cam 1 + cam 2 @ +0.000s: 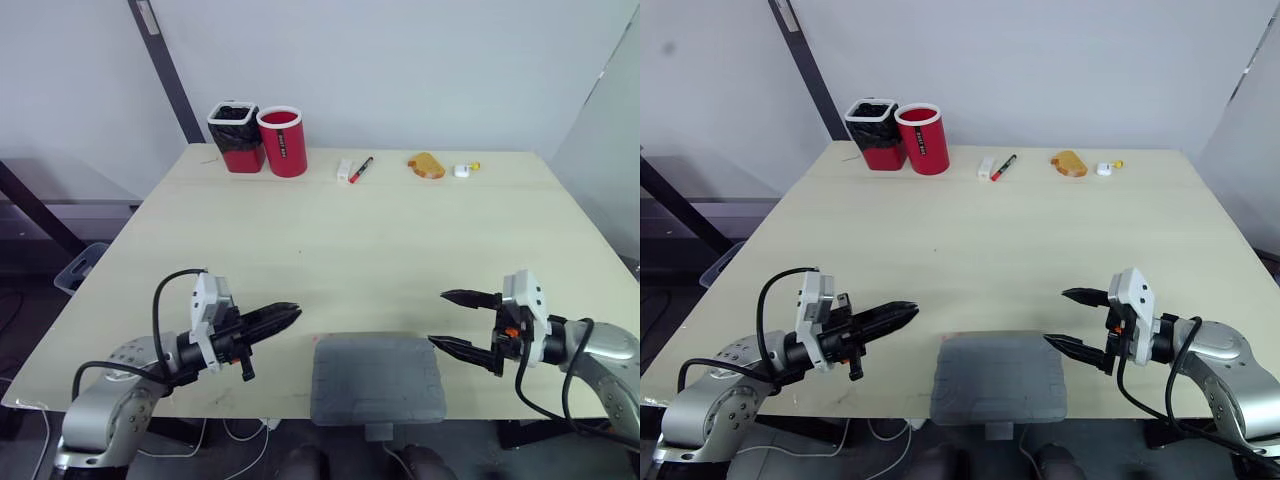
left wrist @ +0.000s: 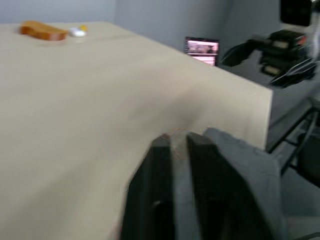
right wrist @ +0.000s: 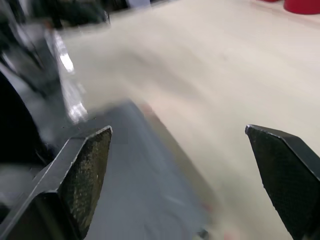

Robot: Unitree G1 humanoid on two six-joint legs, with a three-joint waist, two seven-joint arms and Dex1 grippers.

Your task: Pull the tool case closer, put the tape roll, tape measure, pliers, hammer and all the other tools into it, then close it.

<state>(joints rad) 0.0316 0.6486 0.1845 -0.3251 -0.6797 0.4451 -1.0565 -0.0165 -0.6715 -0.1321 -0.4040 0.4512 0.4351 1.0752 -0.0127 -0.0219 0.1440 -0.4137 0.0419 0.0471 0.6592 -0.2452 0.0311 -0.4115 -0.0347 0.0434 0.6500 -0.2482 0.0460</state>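
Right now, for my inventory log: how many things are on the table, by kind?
Containers: 2, red cup and black-topped bin
Marker: 1
White bits: 2, white block and white piece
Orange object: 1
Tool case: 1
Total: 7

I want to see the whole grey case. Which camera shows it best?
The left eye view: the whole grey case lies at the near edge of the table, between the left gripper and the right gripper. The right eye view shows the same. Each wrist view catches just part of it.
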